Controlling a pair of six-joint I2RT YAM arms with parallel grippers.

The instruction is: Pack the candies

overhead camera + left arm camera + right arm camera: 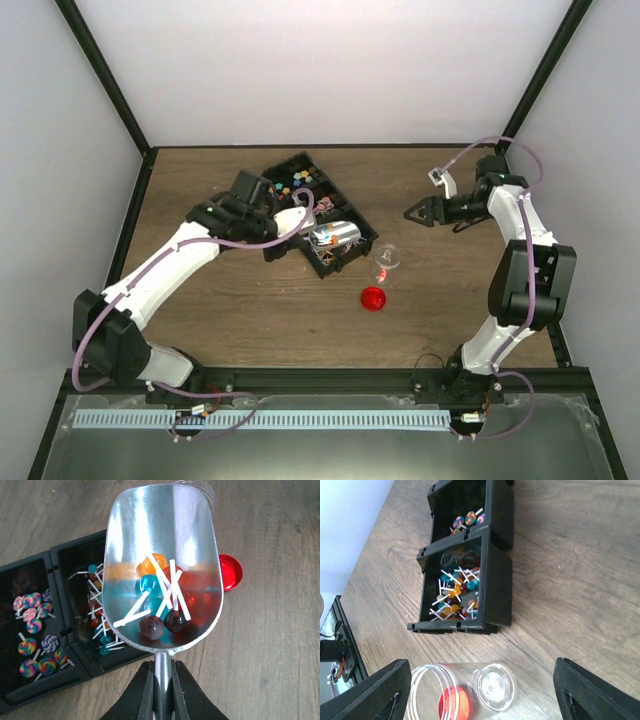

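Several candies (159, 602), small ball lollipops on white sticks, lie in a silvery metal scoop (165, 540). My left gripper (162, 692) is shut on the scoop's handle and holds it over the edge of the black tray (60, 672). From above, the scoop (335, 236) hangs over the tray's right end. More candies (456, 594) fill the tray compartment (499, 587). A clear open jar (470, 690) sits on the table below my right gripper (482, 700), which is open and apart from it. My right gripper (418, 214) hovers right of the tray.
A round red lid (373, 298) lies on the wood table in front of the jar (387, 262), and shows beside the scoop as the lid (231, 571). Swirl lollipops (35, 630) fill the tray's middle compartment. Black frame posts and white walls border the table.
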